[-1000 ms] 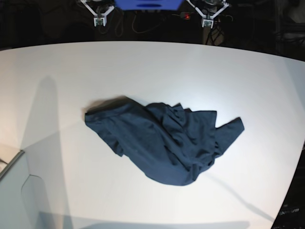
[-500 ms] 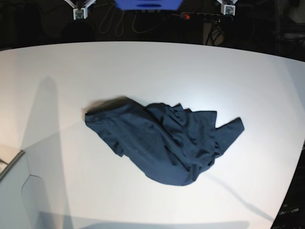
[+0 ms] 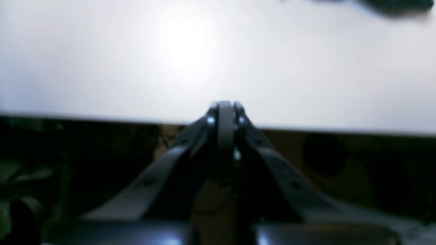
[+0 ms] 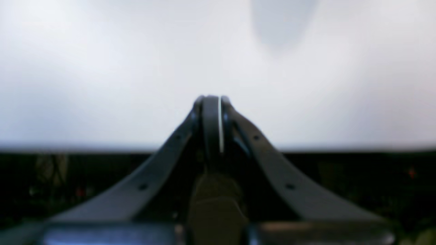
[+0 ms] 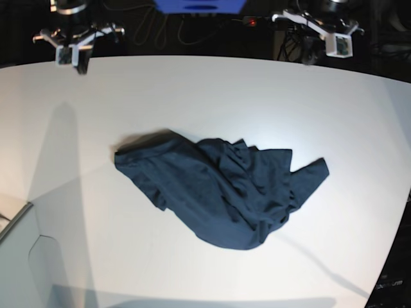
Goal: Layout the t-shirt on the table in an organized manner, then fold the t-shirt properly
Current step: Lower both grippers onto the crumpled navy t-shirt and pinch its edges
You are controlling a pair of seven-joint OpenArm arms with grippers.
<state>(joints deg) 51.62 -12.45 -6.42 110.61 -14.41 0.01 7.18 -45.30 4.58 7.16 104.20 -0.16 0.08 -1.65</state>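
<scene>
The dark navy t-shirt (image 5: 221,192) lies crumpled in a heap at the middle of the white table (image 5: 205,90), one sleeve sticking out to the right. In the left wrist view only a dark blurred sliver of the t-shirt (image 3: 391,5) shows at the top right. My left gripper (image 3: 224,106) is shut and empty, hanging over the table's far edge; in the base view the left gripper (image 5: 311,54) is at the top right. My right gripper (image 4: 212,100) is also shut and empty above the far edge, and the right gripper (image 5: 81,64) shows at the base view's top left. Both are far from the shirt.
A blue unit (image 5: 199,5), a red light (image 5: 252,22) and cables sit in the dark behind the table. A pale grey ledge (image 5: 16,256) juts in at the lower left. The table's curved edge drops off at the lower right (image 5: 385,269).
Both arms have swung outward and higher, from the top middle toward the table's far corners. The t-shirt has not moved.
</scene>
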